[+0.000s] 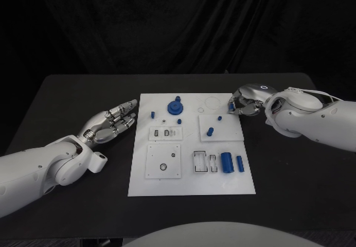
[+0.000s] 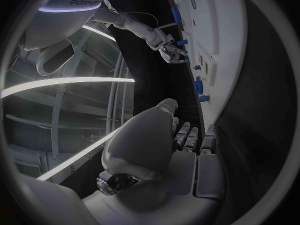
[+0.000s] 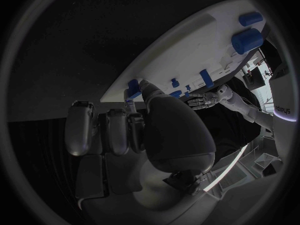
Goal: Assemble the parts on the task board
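Beside the far right corner of the flat white rectangular task board (image 1: 191,185), the right silver many-fingered hand (image 1: 245,104) is curling its fingers around a small blue plastic part (image 1: 231,107) at the board's edge; in the right wrist view a blue piece (image 3: 133,90) is lying against the fingertips (image 3: 127,106), but whether it is actually being grasped cannot be told. Well away from that hand, along the board's opposite long edge, the left silver many-fingered hand (image 1: 112,122) is lying released, fingers straight and apart, holding nothing. Nearest the right hand's fingers are sitting two short blue pegs on a white plate, with a blue round knob with a disc base (image 1: 175,106) farther off, nearer the left hand; two blue cylinders (image 1: 233,163) are resting further back toward the robot, beside clear slotted holders. Judged from this, the step in hand is picking up one small part; the next move is calling for a secure pinch, a lift, and alignment over a matching socket. Partial lettering on the robot's body (image 2: 83,3) is appearing in the left wrist view, too cropped to read reliably.
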Robot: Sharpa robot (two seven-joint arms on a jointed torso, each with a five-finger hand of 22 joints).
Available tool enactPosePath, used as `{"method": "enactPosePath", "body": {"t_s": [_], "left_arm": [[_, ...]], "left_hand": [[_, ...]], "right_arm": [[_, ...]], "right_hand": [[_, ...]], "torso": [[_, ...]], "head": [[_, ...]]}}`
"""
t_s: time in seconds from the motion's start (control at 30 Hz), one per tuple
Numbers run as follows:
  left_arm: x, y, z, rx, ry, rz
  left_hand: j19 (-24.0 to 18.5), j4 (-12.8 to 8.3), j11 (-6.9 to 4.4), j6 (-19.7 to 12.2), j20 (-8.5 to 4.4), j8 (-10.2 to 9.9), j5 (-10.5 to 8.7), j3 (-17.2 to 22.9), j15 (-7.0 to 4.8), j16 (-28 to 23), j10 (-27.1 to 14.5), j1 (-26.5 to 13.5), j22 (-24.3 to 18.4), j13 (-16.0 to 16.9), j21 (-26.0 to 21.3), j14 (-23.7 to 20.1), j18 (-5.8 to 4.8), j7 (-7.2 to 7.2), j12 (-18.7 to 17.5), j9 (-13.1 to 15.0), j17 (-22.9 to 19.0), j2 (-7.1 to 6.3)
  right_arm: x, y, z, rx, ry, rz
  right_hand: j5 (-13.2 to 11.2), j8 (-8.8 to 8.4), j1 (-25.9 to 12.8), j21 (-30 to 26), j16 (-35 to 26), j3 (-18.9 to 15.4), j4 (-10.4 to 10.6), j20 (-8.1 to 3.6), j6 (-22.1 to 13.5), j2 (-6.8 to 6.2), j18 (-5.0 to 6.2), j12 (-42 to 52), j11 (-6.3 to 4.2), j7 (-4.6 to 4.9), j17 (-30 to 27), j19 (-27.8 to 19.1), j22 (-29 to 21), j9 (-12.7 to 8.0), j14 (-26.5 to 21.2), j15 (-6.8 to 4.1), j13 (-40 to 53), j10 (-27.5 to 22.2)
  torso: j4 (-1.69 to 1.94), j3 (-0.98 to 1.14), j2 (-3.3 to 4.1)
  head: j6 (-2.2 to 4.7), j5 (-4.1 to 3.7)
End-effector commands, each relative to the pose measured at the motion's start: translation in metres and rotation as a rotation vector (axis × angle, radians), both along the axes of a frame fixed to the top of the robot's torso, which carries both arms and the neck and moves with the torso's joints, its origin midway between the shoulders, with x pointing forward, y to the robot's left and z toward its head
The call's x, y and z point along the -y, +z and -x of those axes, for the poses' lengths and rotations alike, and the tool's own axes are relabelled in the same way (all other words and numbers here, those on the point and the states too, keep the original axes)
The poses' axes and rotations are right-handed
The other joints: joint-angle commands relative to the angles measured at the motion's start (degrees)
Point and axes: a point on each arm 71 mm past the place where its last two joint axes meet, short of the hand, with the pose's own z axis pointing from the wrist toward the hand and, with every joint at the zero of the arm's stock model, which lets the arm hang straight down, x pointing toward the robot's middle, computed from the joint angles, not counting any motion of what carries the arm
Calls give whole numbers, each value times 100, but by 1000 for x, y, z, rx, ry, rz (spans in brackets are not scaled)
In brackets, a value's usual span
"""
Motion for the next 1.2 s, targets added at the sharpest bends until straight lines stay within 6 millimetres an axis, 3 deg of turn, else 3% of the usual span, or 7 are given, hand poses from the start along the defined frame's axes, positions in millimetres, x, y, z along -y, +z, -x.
{"method": "enactPosePath", "body": {"t_s": [0.03, 0.13, 0.33, 0.53, 0.77, 0.93, 1.2], "left_arm": [[2, 6, 3, 74, -36, 71], [2, 6, 3, 73, -36, 71], [2, 6, 3, 71, -37, 70], [2, 5, 3, 68, -38, 70], [0, 5, 3, 67, -34, 68], [0, 5, 4, 66, -32, 67], [2, 5, 4, 65, -34, 67]], "left_hand": [[-14, 5, 41, -6, 40, 13, 2, 45, 34, -2, 0, -32, 1, 0, 26, -4, 102, 26, -7, 5, -3, 4], [-14, 5, 41, -6, 40, 13, 2, 45, 34, -2, 0, -32, 1, 0, 26, -4, 102, 26, -7, 5, -3, 4], [-15, -1, 47, -11, 43, 10, 0, 52, 41, -2, -4, -31, 0, -1, 25, -4, 102, 31, -12, 4, -4, 6], [-14, -3, 48, -11, 44, 10, 0, 54, 43, -2, -5, -31, 1, -2, 26, -3, 102, 32, -12, 4, -3, 7], [-11, -4, 49, -9, 45, 10, 0, 56, 44, -1, -5, -31, 2, -1, 28, -2, 102, 33, -11, 4, -3, 8], [-10, -5, 49, -4, 46, 10, 0, 58, 45, -1, -3, -31, 3, -1, 28, -1, 102, 34, -8, 4, -2, 9], [-8, -7, 50, 1, 48, 11, 0, 60, 46, 0, -2, -32, 4, 0, 29, 0, 102, 36, -5, 5, -2, 10]], "right_arm": [[1, 0, 0, 11, -8, -4], [1, 0, 0, 21, -8, -9], [1, 1, 0, 30, -9, -13], [0, 2, 1, 42, 0, -21], [-7, 8, 9, 78, 37, -55], [-22, 22, 13, 100, 78, -78], [-76, 51, 27, 121, 226, -122]], "right_hand": [[109, 128, 115, -32, -32, 14, -87, -12, 184, 40, 66, 30, -39, -44, 774, 5, 892, 176, 339, -19, 1510, 607], [136, 245, 190, -39, -30, 22, -159, -29, 261, 81, 66, 30, -58, -75, 778, 7, 899, 338, 340, -37, 1510, 607], [140, 297, 260, -44, -36, 29, -223, -36, 232, 102, 65, 30, -56, -74, 774, 10, 904, 450, 339, -39, 1510, 607], [-64, 367, 310, -59, -60, 15, -256, -26, 176, 157, 64, 30, -32, -59, 754, 11, 912, 621, 331, -22, 1510, 607], [-204, 440, 331, -19, -50, -14, -252, -8, 200, 181, 52, 30, 4, -66, 765, 38, 939, 749, 338, 2, 1510, 607], [-216, 464, 338, -13, -39, -22, -249, -1, 223, 182, 50, 30, 18, -65, 775, 43, 945, 783, 343, 11, 1510, 607], [-283, 486, 312, -13, -33, -54, -218, 16, 225, 184, 49, 30, 42, -48, 781, 49, 951, 840, 348, 32, 1510, 607]], "torso": [[1, 0, 1], [0, 0, 1], [-1, 1, 2], [-1, 4, 2], [-8, 2, 1], [-3, 1, 3], [-10, 2, -3]], "head": [[1, 0], [-2, 4], [-4, 11], [-1, 23], [13, 115], [27, 148], [40, 243]]}}
